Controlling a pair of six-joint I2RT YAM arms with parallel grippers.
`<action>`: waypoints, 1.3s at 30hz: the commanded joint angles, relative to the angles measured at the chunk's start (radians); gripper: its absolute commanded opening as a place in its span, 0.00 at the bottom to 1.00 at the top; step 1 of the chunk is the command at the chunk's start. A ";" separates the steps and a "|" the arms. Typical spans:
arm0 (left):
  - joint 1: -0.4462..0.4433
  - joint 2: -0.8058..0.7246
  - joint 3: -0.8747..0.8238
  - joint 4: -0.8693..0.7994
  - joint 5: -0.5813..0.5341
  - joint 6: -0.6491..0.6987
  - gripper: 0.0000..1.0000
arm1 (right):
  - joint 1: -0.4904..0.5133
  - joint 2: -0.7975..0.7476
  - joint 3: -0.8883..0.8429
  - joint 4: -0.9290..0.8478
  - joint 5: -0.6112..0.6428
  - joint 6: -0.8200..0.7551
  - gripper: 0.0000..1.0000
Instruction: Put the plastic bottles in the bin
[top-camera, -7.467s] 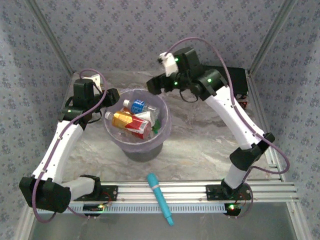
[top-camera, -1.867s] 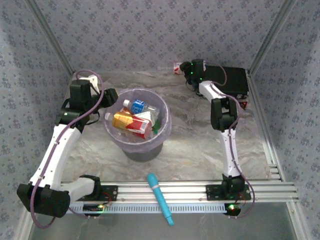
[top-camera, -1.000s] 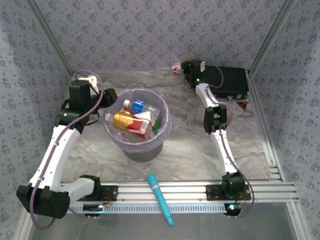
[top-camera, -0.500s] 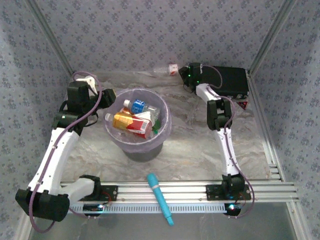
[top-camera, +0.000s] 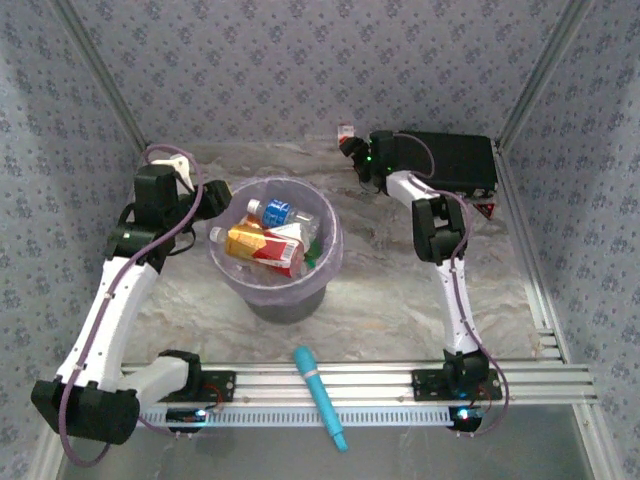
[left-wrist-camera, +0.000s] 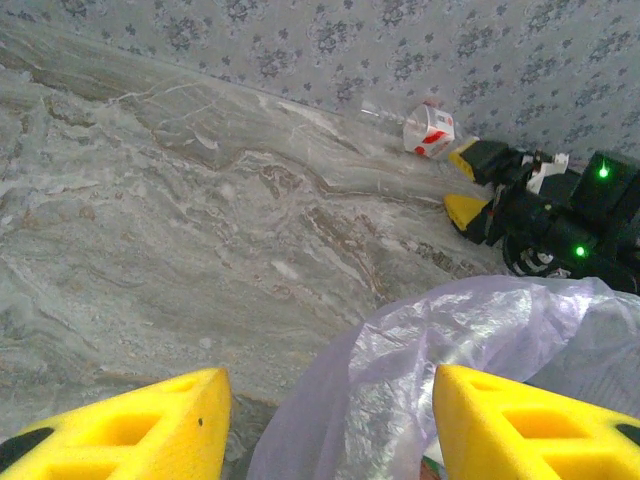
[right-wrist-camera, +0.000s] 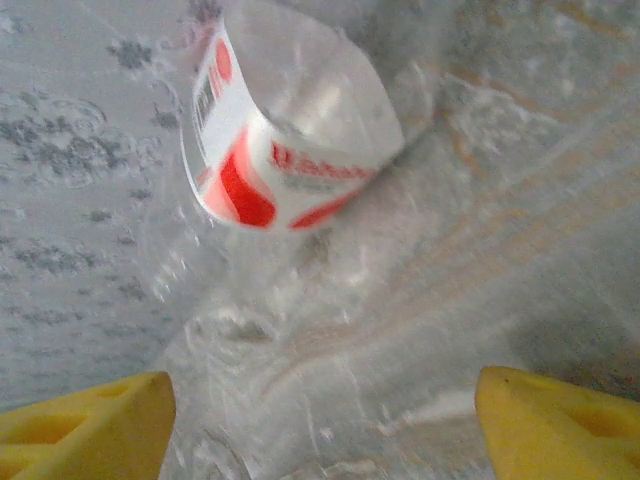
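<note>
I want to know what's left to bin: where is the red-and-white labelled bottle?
In the top view the bottle lies against the far wall, right of centre, just beyond the open fingers of the right gripper.

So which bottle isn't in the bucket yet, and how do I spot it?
Find the black case at the far right of the table. Left of it, past the right arm's fingers, a bottle lies by the wall. It's clear with a red-and-white label, and alone; the other bottles sit in the lilac bin.
</note>
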 joint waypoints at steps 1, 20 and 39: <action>0.003 0.004 0.014 0.006 0.020 -0.004 0.57 | 0.009 0.129 0.151 -0.165 0.036 0.013 0.87; 0.003 -0.003 -0.004 0.025 0.006 -0.020 0.57 | -0.035 0.491 0.675 -0.284 0.169 0.189 0.62; 0.008 -0.028 -0.004 0.002 -0.012 -0.010 0.57 | -0.079 -0.049 -0.319 0.058 0.096 0.133 0.52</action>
